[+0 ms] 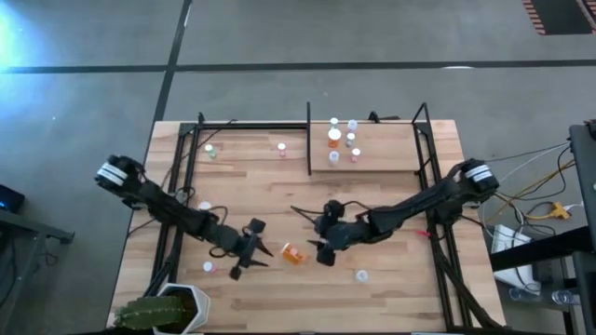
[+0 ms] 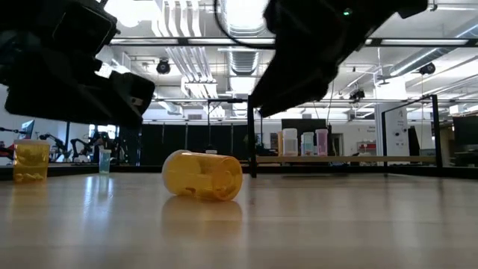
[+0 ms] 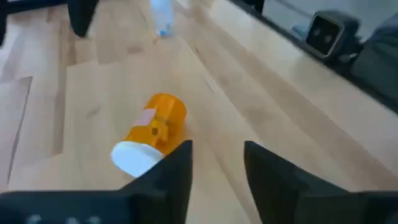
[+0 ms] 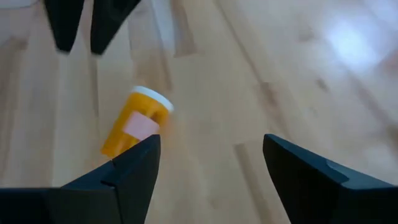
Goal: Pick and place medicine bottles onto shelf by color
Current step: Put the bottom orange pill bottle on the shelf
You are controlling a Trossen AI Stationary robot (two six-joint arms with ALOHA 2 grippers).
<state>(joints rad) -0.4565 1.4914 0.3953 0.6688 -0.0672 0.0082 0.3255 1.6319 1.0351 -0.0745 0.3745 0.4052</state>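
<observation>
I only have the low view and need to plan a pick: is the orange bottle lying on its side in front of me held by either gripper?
Observer: No. The high view shows the orange bottle lying free on the table, between the left gripper and the right gripper.
Operator: Which way does its cap point?
Observer: The wrist views show the white cap turned toward the left gripper, away from the right one.
</observation>
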